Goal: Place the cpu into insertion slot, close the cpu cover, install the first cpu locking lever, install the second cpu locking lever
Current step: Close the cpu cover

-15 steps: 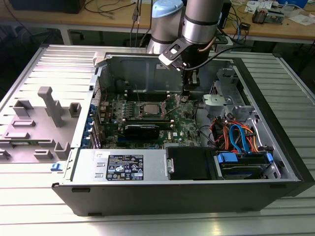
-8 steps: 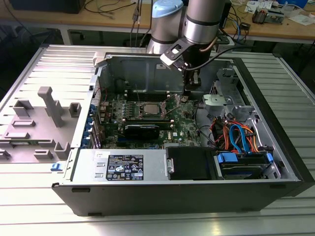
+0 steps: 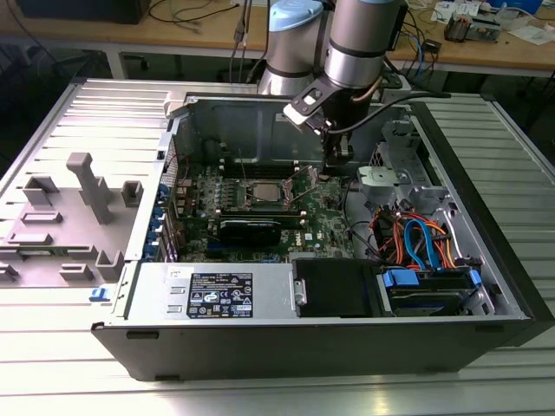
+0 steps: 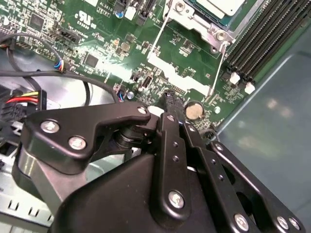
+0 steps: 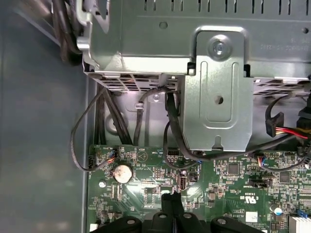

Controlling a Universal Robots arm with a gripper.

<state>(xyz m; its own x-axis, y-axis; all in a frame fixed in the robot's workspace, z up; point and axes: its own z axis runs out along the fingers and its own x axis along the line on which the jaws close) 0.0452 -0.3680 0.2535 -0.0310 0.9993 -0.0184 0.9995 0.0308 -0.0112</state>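
**Open computer case (image 3: 486,260) on the bench (image 3: 52,347).** The cpu (image 3: 263,192) lies in the insertion slot (image 3: 246,198), with the cpu cover (image 4: 194,20) standing open beside it. The gripper (image 4: 169,100), fingers together and empty, hangs low over the green board (image 4: 97,43), just to the exterior view's right of the slot and near the open cover's thin frame. Closing the cover probably calls for catching the frame's edge squarely while sparing the surrounding components.

The arm (image 3: 360,43) is a silver-grey tube with pale blue joint caps (image 3: 295,16) and a black cable (image 3: 386,114), ending in a matt black gripper (image 4: 170,99) of linked bars (silver screw heads (image 4: 176,199) at the pivots).
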